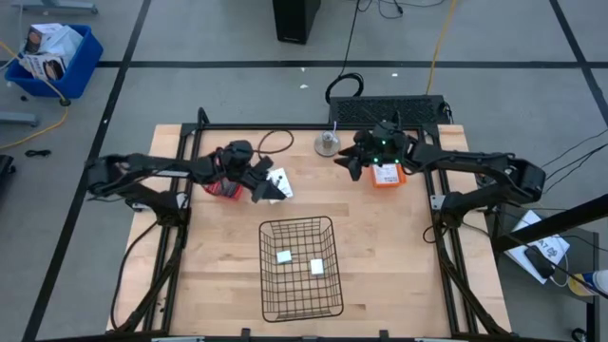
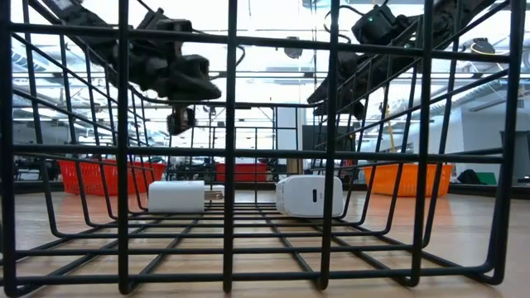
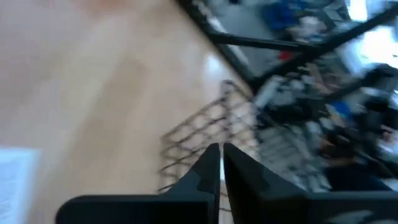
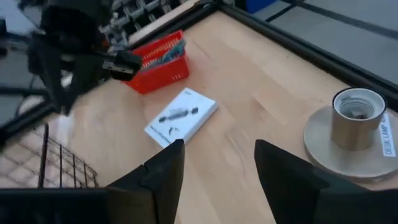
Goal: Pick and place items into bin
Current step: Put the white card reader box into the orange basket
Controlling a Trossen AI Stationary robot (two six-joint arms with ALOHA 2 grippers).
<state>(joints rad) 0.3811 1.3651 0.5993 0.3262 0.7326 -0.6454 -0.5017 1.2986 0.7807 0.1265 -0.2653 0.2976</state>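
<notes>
We're seeing two white blocks point(image 1: 284, 256) lying inside the bin point(image 1: 300, 306); a card packet point(image 4: 181, 116) beside it is waiting, left gripper point(image 1: 275, 190) closed empty, right gripper point(image 4: 216, 163) open

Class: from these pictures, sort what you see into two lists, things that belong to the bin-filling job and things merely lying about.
Job:
wire bin
two white blocks in it
white card packet
left hand, shut
right hand, open

Lying about:
red basket
lamp socket on its round base
</notes>
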